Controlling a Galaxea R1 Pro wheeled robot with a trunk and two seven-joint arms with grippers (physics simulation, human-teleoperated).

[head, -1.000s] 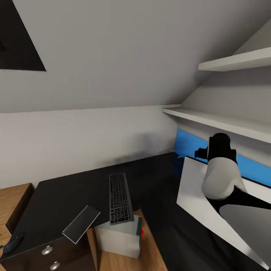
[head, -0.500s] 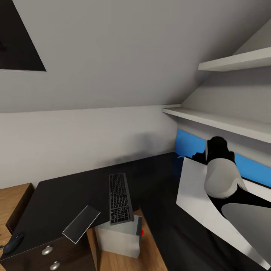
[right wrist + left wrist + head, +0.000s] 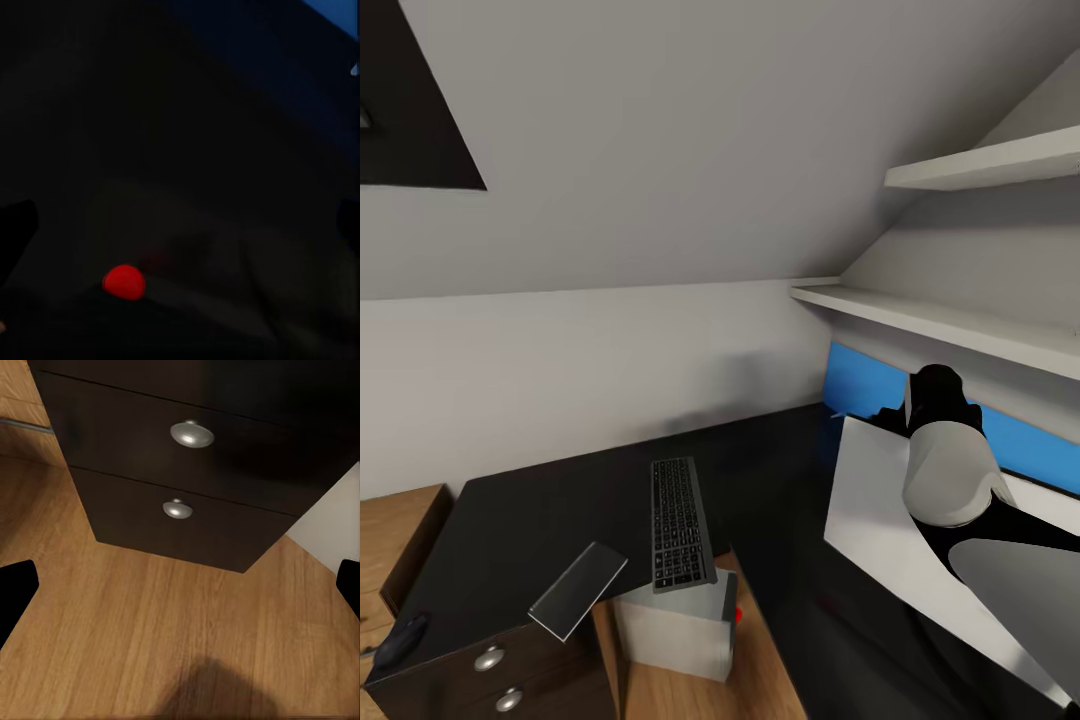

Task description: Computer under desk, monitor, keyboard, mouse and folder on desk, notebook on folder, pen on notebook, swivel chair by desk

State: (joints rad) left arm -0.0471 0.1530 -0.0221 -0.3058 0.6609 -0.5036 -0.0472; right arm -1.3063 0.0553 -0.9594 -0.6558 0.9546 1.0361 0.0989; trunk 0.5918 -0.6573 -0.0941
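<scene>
The right arm (image 3: 950, 470) reaches over the monitor (image 3: 880, 530), which leans tilted at the surface's (image 3: 540, 520) right end; I can't tell how its claw is set, and the left claw (image 3: 180, 592), spread wide, hangs by the drawers (image 3: 187, 472). The keyboard (image 3: 680, 522) overhangs the front edge above the computer (image 3: 675, 625), so I'd stand the screen upright near the back edge, slowly, before sliding the keyboard beside it.

No text, label, brand, number or sign can be read anywhere; the keyboard's (image 3: 681, 524) keys are too small.
</scene>
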